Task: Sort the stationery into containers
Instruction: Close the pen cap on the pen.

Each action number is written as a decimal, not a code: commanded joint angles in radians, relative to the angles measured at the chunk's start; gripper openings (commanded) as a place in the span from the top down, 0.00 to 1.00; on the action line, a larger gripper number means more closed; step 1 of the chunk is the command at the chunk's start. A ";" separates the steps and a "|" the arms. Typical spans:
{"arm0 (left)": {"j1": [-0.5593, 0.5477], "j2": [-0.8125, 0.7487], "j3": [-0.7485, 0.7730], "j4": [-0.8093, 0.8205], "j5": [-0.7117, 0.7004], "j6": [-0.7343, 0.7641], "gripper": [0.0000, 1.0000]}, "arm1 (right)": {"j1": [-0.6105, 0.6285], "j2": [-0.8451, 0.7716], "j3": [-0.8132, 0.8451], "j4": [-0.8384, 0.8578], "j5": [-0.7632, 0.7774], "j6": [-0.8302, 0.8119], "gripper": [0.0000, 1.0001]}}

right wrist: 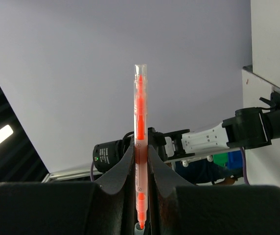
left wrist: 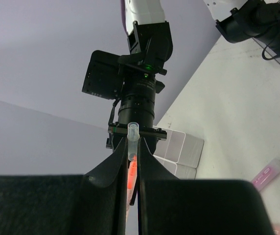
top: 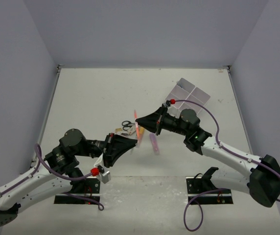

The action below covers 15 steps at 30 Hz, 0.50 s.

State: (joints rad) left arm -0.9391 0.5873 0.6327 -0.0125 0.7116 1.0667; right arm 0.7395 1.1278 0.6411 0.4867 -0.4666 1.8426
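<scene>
White table [top: 105,93]: box [top: 191,93], scissors [top: 126,125], purple marker [top: 154,144]

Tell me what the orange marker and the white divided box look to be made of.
The orange marker looks like plastic: a clear glossy barrel, since the orange core shows through it and the cap end is see-through. The white divided box is probably moulded plastic, opaque and smooth, with thin even walls; too far to tell matte from glossy.

No writing, label, brand or number can be read in any view. The barrel of the orange marker [right wrist: 139,112] shows no print clear enough to make out, and the white box [top: 183,89] beyond the marker has plain walls with no lettering.
</scene>
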 commanded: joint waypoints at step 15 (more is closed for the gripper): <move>-0.003 0.066 0.085 -0.077 0.091 0.060 1.00 | 0.002 0.043 0.045 0.054 -0.046 0.032 1.00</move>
State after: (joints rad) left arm -0.9390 0.6433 0.6707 -0.0694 0.7804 1.0936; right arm 0.7395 1.1740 0.6411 0.4967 -0.4915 1.8603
